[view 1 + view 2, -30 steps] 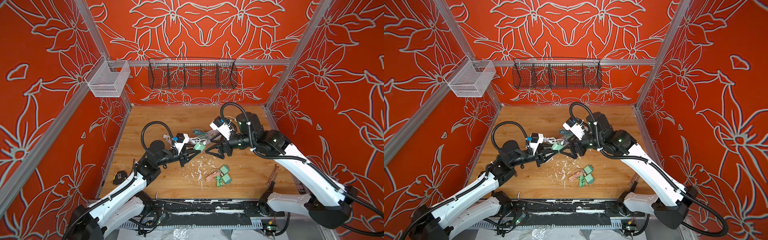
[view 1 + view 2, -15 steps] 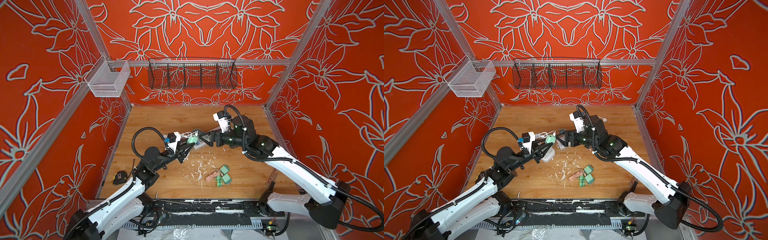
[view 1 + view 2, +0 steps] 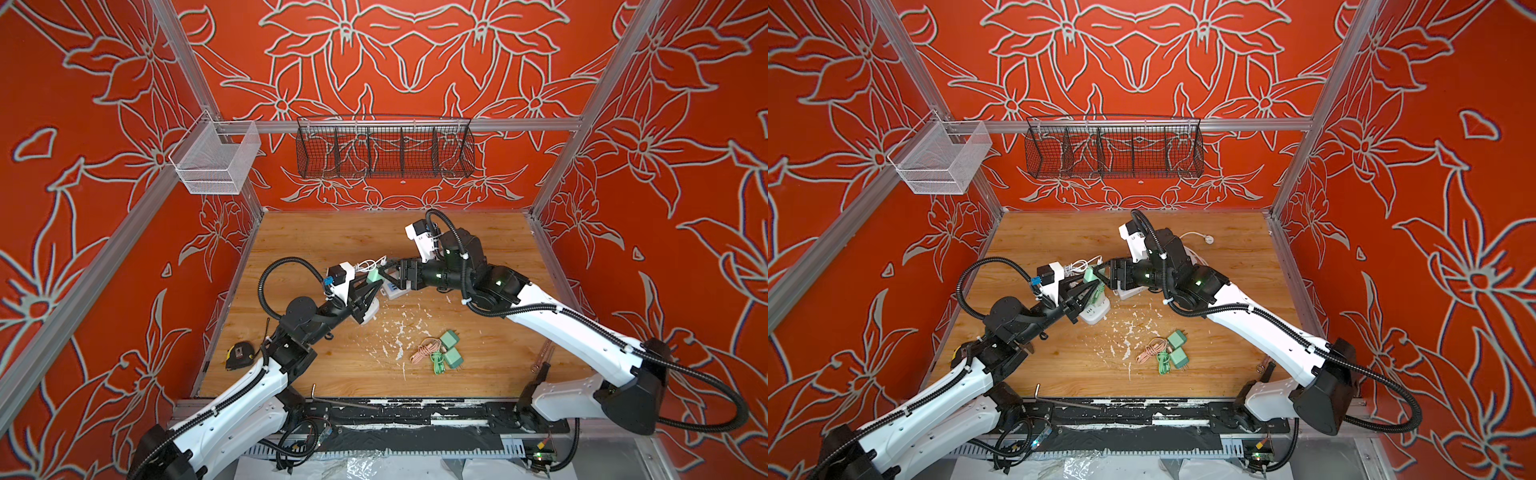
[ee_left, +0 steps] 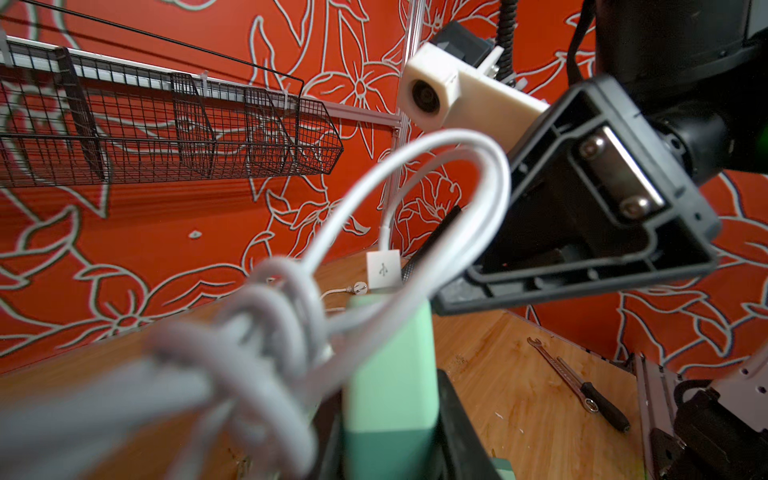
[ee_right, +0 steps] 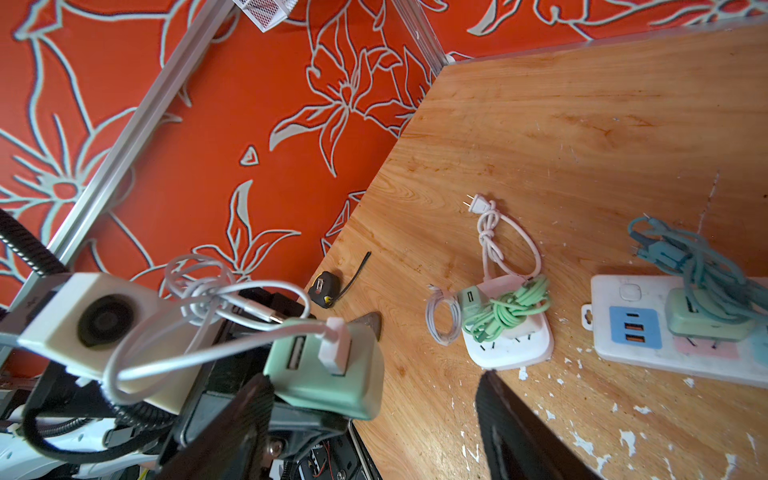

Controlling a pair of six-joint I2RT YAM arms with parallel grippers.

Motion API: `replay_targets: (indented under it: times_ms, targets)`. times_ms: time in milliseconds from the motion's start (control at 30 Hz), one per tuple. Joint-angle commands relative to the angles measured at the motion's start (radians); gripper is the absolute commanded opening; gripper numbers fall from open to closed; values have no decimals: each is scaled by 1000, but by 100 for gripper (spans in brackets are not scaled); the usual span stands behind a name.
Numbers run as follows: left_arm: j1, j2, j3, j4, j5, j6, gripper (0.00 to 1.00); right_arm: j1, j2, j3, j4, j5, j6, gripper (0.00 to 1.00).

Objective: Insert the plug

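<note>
Above the middle of the wooden table (image 3: pixel 332 237), the left arm is stretched toward 1 o'clock in both top views, with the wrist raised; the left gripper (image 3: pixel 366 291) is clamped on the mint-green plug adapter (image 3: pixel 374 275), which is held off the table; the right arm is bent at the elbow, with the forearm pointed toward 9 o'clock; the right gripper (image 3: pixel 387 272) is seen with jaws spread wide, its tips just beside the adapter at the adapter's 3 o'clock; the adapter is seen as a smooth plastic block with rounded corners; a flat white USB plug (image 5: pixel 334 345) is seated in its face; a glossy white cable (image 5: pixel 187 299) is looped in loose coils; a white square socket block (image 3: pixel 1094 314) lies below the left gripper; the table grain is scuffed and dotted with white flecks (image 3: pixel 399 328).
</note>
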Motion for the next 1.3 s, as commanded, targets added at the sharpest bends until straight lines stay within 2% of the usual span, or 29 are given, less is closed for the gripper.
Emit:
replay_targets:
  times_ms: [0, 133, 267, 567, 800, 1067, 1267]
  targets:
    - [-4, -19, -3, 28, -8, 20, 0, 14, 15, 38, 31, 22, 20, 77]
    - [-4, -17, -5, 28, 3, 25, 0, 21, 38, 59, 30, 16, 20, 72]
    - [-4, -20, -4, 23, 29, 44, 0, 22, 58, 98, -19, 5, 5, 62]
    - [-4, -22, -4, 12, 65, 70, 0, 18, 141, 319, -357, -78, -103, 51]
    - [-4, -44, -6, -4, 58, 81, 0, 8, 217, 451, -548, -174, -145, 53]
    - [-4, -60, -14, -4, 49, 86, 0, 1, 280, 576, -745, -148, -198, 59]
    - [-4, -69, -20, 0, 48, 88, 0, -6, 297, 596, -782, -135, -210, 61]
